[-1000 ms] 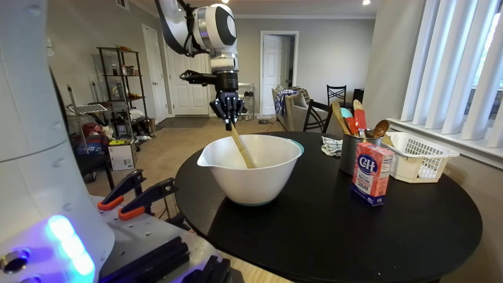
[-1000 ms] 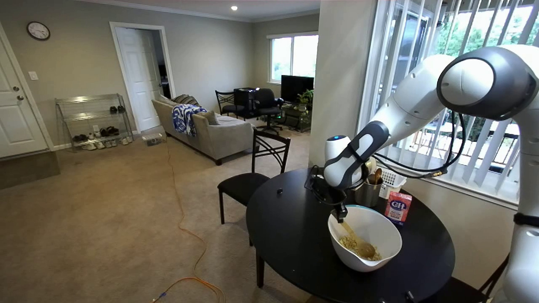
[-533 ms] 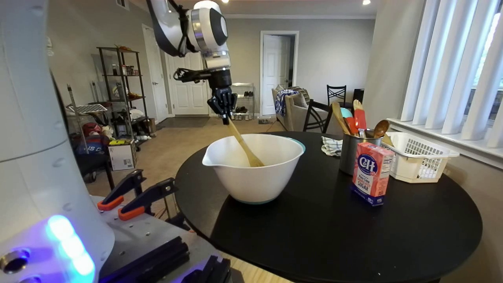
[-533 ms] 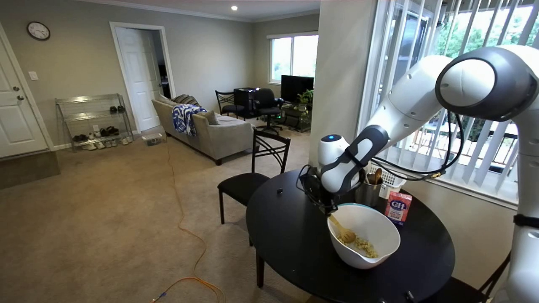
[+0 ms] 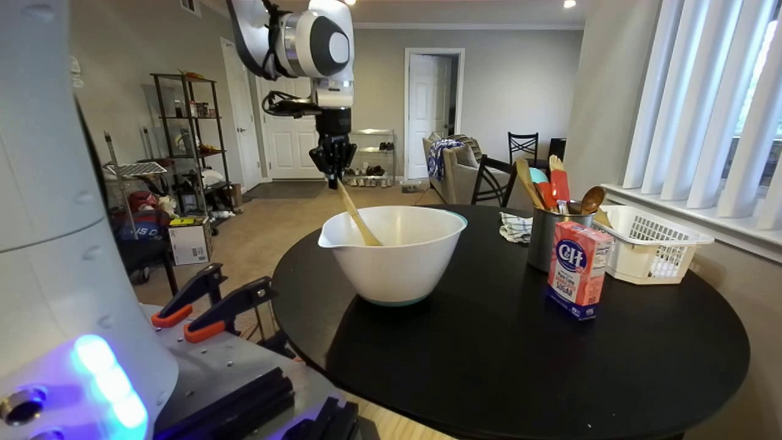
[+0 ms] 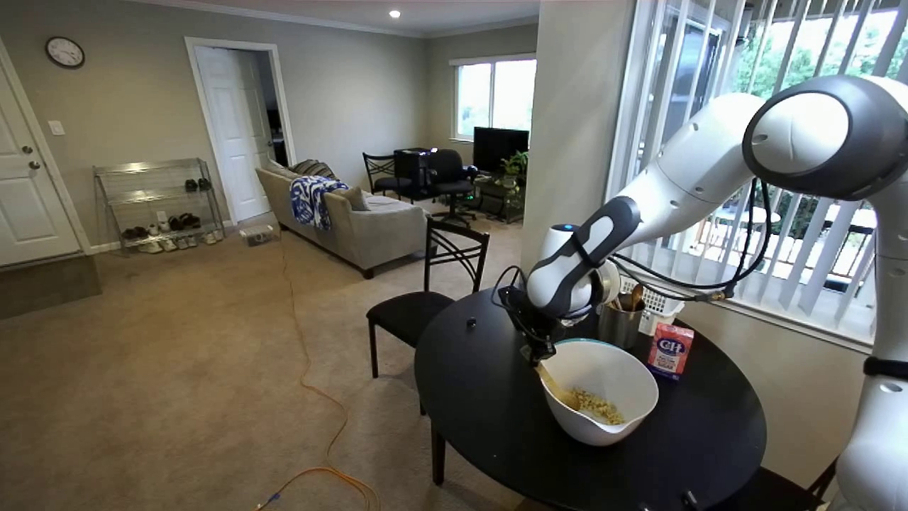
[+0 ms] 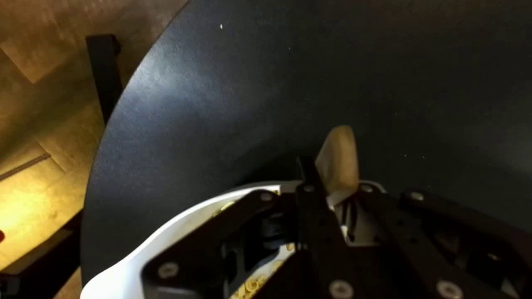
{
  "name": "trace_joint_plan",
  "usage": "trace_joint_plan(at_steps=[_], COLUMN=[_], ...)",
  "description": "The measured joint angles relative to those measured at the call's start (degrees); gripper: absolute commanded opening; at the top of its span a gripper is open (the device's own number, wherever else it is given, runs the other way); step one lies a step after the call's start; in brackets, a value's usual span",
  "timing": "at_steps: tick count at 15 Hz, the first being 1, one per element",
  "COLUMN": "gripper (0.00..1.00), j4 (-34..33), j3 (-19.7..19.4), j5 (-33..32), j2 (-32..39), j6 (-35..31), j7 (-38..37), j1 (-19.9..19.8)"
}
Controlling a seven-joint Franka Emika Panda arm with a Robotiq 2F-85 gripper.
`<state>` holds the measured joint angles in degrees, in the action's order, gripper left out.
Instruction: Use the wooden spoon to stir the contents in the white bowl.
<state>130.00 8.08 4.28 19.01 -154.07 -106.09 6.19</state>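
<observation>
My gripper is shut on the upper handle of the wooden spoon, over the near-left side of the white bowl. The spoon slants down into the bowl; its head is low inside, by the wall on the gripper's side, partly sunk in pale yellow ring-shaped pieces. In the wrist view the blunt end of the handle, part of the wooden spoon, sticks out between the fingers. Those fingers hide much of the white bowl there. The bowl stands upright on the round black table.
Right of the bowl stands a red-and-white sugar carton. Behind it are a metal utensil can and a white lattice basket. A checked cloth lies farther back. A chair stands beside the table.
The gripper and spoon have swept across to the bowl's other side, the spoon head moving from the middle toward the wall. The bowl has slid a little along the table, and its contents have shifted.
</observation>
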Motion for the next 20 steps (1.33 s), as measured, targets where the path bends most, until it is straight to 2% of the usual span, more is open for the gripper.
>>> trace_joint_plan(at_steps=[4,7,14,20], gripper=[0.05,0.05,0.05,0.05], j4=[-0.1,-0.2,0.4,1.4], j3=[1.5,1.1,-1.4,-5.2], j5=[15.5,21.0,22.1,19.1], j2=[0.0,-0.2,-0.6,-1.3], j6=[1.4,1.4,1.6,4.8], j7=[5.7,6.9,4.3,-1.1], j1=[-2.7,-3.0,-1.3,0.5])
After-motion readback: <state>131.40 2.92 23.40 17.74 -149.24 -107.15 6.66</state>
